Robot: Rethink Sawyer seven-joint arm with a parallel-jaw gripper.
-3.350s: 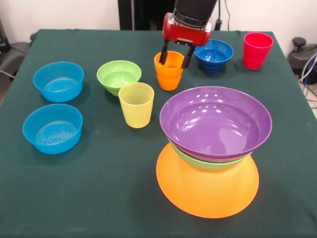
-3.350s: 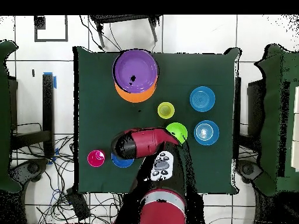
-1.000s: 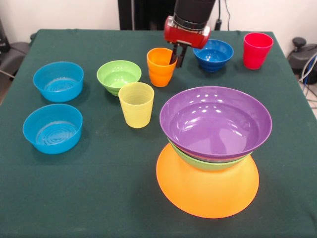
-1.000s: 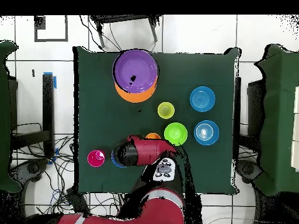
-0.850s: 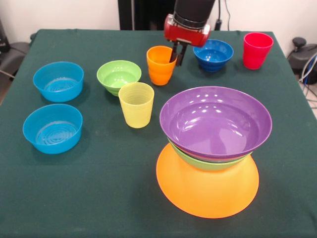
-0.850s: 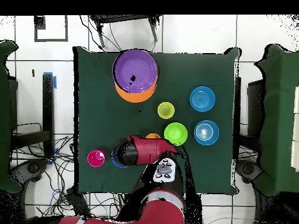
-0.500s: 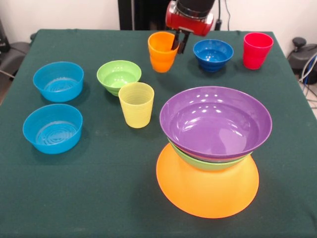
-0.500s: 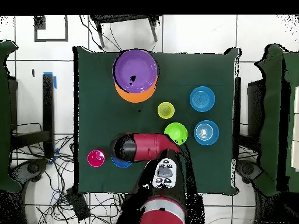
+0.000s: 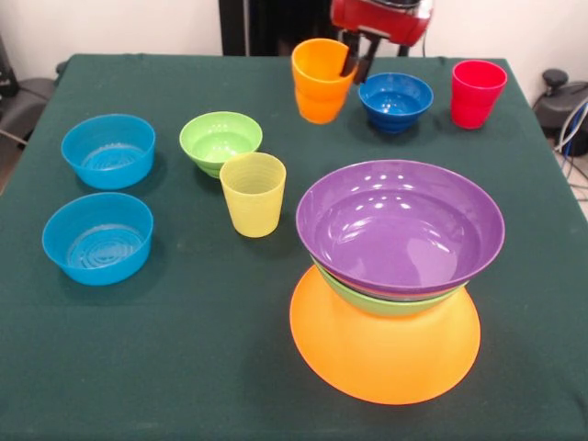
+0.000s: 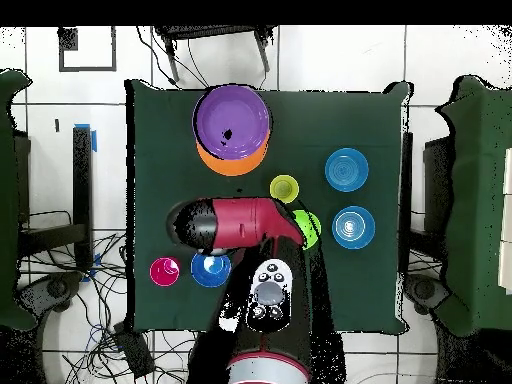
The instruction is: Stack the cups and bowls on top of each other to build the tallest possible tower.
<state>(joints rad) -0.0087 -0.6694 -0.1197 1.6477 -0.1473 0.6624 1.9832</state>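
- Orange cup [image 9: 321, 81] hangs clear of the green tablecloth [image 9: 184, 349], tilted, its rim pinched by the gripper [image 9: 356, 57]: one finger inside, one outside.
- Tower [image 9: 395, 276]: purple bowl [image 9: 400, 225] upright and empty, nested in the large green bowl [image 9: 386, 303], both on the upturned huge orange bowl [image 9: 386, 354].
- Yellow cup [image 9: 253, 194] upright, empty, just left of the tower.
- Small green bowl [image 9: 220, 140], two light blue bowls [image 9: 108, 150] [image 9: 96, 237], dark blue bowl [image 9: 395, 100] and red cup [image 9: 477, 92]: each apart, nothing inside.
- Overhead, the arm [image 10: 235, 222] covers the orange cup.
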